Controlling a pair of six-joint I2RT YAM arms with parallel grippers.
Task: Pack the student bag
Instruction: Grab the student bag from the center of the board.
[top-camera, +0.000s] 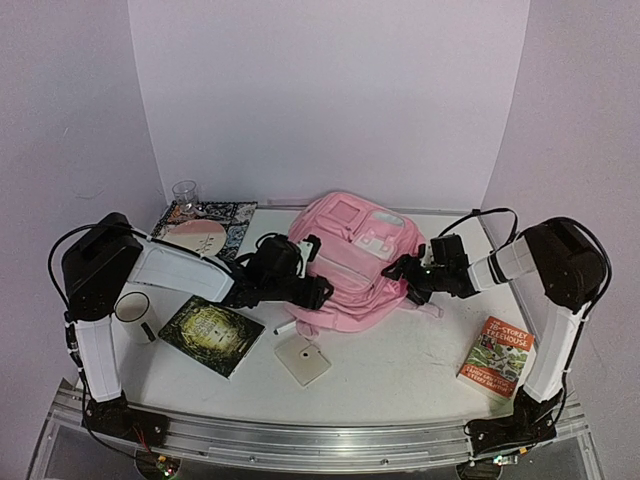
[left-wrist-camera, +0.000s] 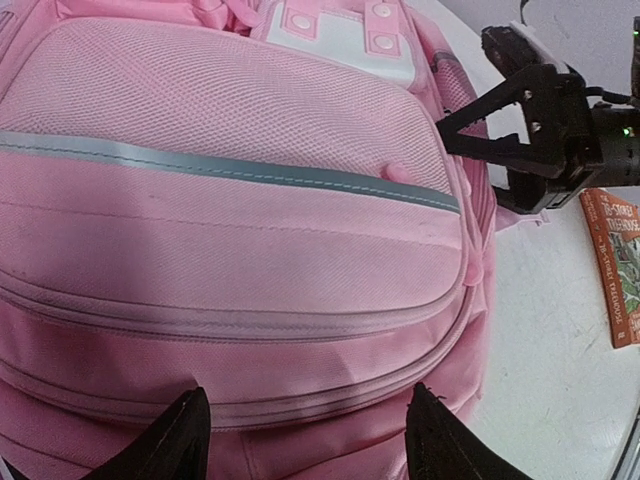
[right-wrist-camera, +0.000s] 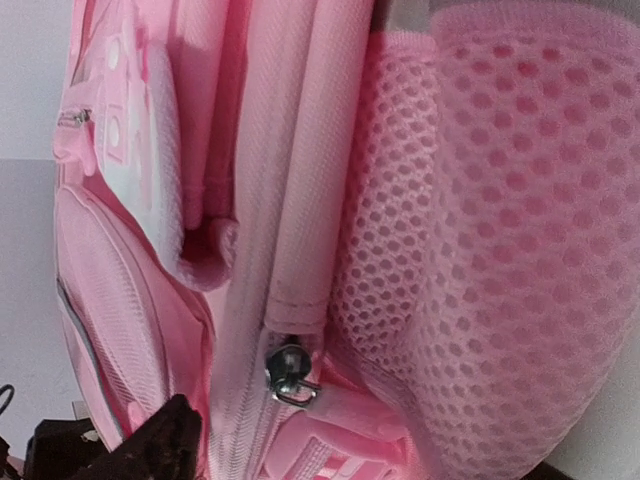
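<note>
The student bag (top-camera: 355, 262) is a pale-pink backpack lying in the middle of the table with its front pockets up. My left gripper (top-camera: 318, 292) is open at the bag's near left side; in the left wrist view its fingertips (left-wrist-camera: 185, 430) straddle a zipped seam of the bag (left-wrist-camera: 230, 230) and hold nothing. My right gripper (top-camera: 405, 275) is open at the bag's right side. In the right wrist view only one of its fingers (right-wrist-camera: 150, 445) shows clearly. A metal zip slider (right-wrist-camera: 288, 372) sits just ahead, beside the mesh side pocket (right-wrist-camera: 500, 250).
A dark green book (top-camera: 212, 335), a white cup (top-camera: 133, 308), a marker (top-camera: 285, 327) and a white square pad (top-camera: 302, 360) lie front left. A patterned mat (top-camera: 205, 225) and a glass (top-camera: 185, 193) sit back left. An orange book (top-camera: 497, 355) lies front right.
</note>
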